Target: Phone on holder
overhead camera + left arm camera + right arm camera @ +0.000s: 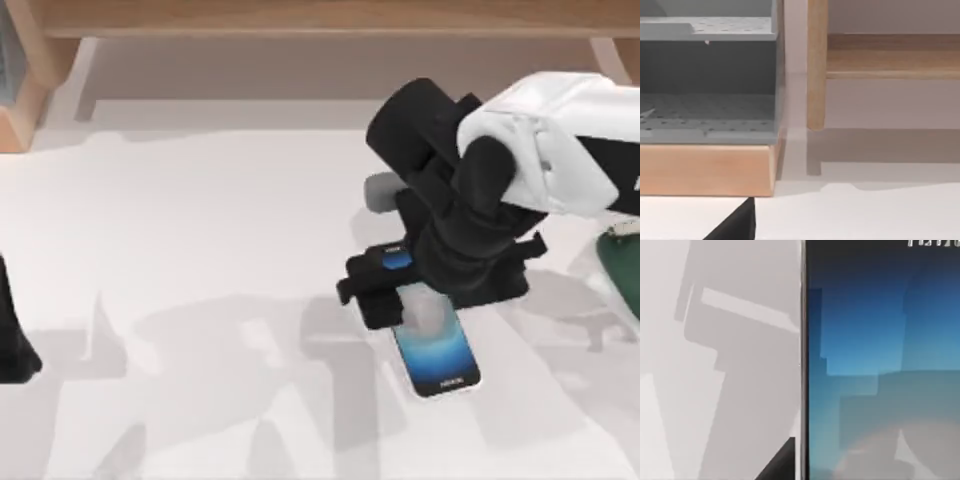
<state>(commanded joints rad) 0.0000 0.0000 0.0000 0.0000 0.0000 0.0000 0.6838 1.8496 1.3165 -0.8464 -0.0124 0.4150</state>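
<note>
Fingers of the right gripper (405,300) are hidden under its black body in the top view, so can't tell if they're wide, narrow or already pinching. Gripper sits low over the far end of the slim silver-rimmed phone with glowing blue screen (437,347), which lies flat, screen up, on the white table (200,300), right of centre, lettered end toward the near edge. Right wrist view looks straight down at the screen (880,365) from very close, its rim running alongside bare tabletop. Prob. the grasp step: coming from above suits a flat phone, taking it by the long edges. Left arm (12,330) parked at the table's left edge. Dark green object (625,275) at the right edge, maybe the holder, can't confirm.
</note>
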